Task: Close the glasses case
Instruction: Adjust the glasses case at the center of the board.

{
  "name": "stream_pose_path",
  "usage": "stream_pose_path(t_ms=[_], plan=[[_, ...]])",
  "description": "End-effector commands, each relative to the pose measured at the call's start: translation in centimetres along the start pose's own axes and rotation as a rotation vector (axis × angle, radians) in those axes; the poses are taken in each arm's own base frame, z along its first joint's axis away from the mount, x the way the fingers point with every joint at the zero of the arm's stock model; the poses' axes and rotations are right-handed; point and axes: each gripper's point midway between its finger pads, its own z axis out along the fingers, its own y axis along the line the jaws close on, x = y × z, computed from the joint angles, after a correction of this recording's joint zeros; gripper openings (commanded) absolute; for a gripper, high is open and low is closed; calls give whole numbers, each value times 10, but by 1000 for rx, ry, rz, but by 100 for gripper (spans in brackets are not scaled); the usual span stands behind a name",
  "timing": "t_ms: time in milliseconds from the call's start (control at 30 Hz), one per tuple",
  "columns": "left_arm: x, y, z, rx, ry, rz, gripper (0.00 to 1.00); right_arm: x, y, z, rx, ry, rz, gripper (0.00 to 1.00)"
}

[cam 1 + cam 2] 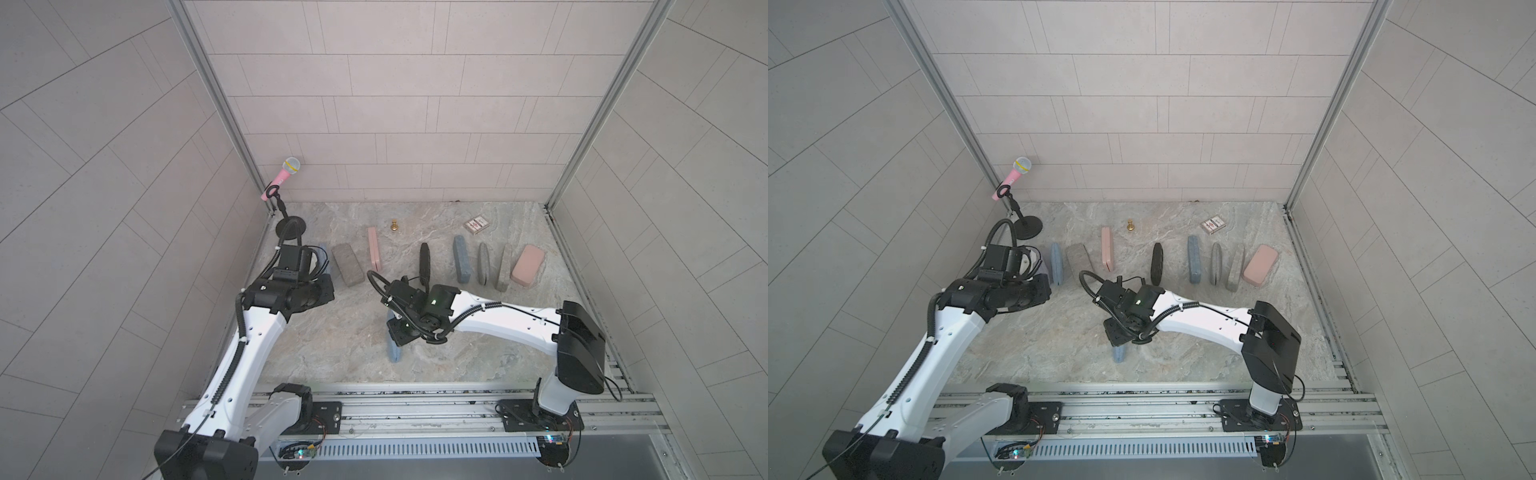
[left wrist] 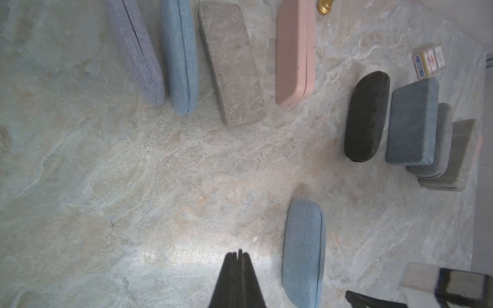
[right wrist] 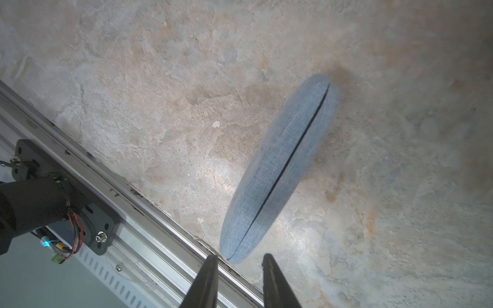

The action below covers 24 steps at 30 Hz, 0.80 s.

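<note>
The glasses case [image 3: 280, 165] is a light blue fabric one, standing on its long edge on the stone table near the front. Its two halves meet along a thin dark seam. In both top views only its front end [image 1: 394, 353] [image 1: 1119, 354] shows from under my right wrist. My right gripper [image 3: 240, 257] is open, hovering just short of the case's near end with nothing between its fingers. My left gripper [image 2: 240, 252] is shut and empty, off to the side of the case [image 2: 304, 253] and above the table.
Several other cases line the back: grey-brown [image 1: 348, 264], pink [image 1: 373, 249], black [image 1: 424, 259], blue [image 1: 462, 259], another pink [image 1: 528, 266]. A card box [image 1: 477, 223], gold pawn [image 1: 393, 225] and pink microphone [image 1: 286, 172] stand behind. A metal rail [image 1: 415, 405] runs along the front.
</note>
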Motion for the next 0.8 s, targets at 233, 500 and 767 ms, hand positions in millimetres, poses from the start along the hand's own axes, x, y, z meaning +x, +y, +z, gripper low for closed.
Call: stream_pose_path(t_ms=[233,500,767], plan=[[3,-2,-10,70,-90,34,0,13,-8,35,76,52,38,31],[5,0,-8,74,-83,20,0,26,-31,41,120,63,61,31],[6,3,-6,58,-79,11,0,28,-50,37,126,39,94,31]])
